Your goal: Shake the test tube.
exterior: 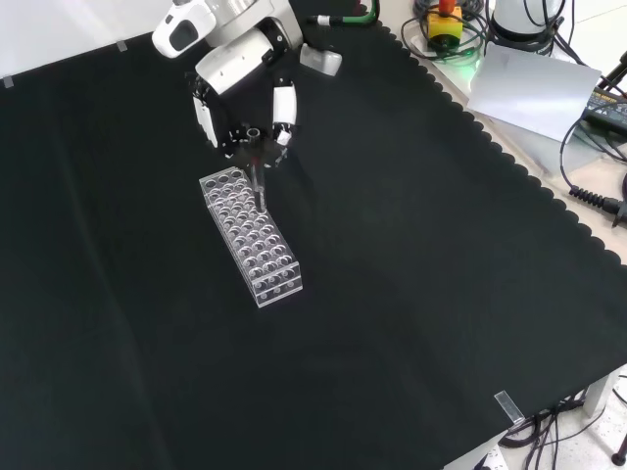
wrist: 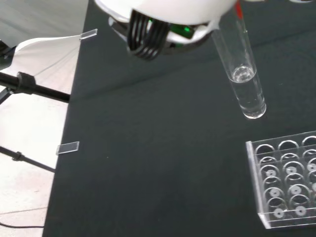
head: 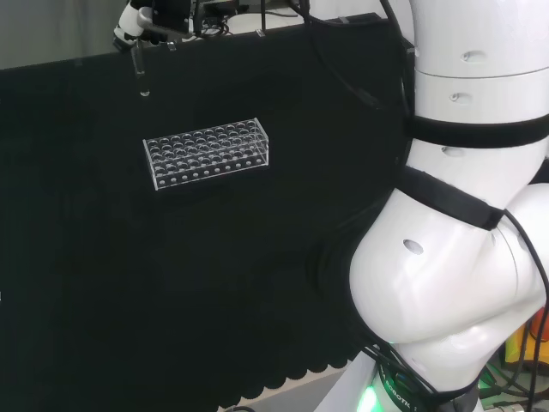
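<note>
From the head view, nearest me lies bare black cloth on the bench (head: 129, 326). Beyond it stands a clear plastic rack (head: 207, 152) of round holes. Farther off, my black and white robot hand (exterior: 245, 93) has its fingers curled round a clear glass test tube (wrist: 239, 69), lifted high beyond the rack's left end, a little clear liquid at its bottom. I judge the tube raised and ready; next comes a brisk side-to-side wrist motion.

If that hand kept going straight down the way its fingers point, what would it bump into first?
Probably the near end of the clear rack, led by the test tube that the hand pinches; depth is unclear, so it might meet the cloth instead.
</note>
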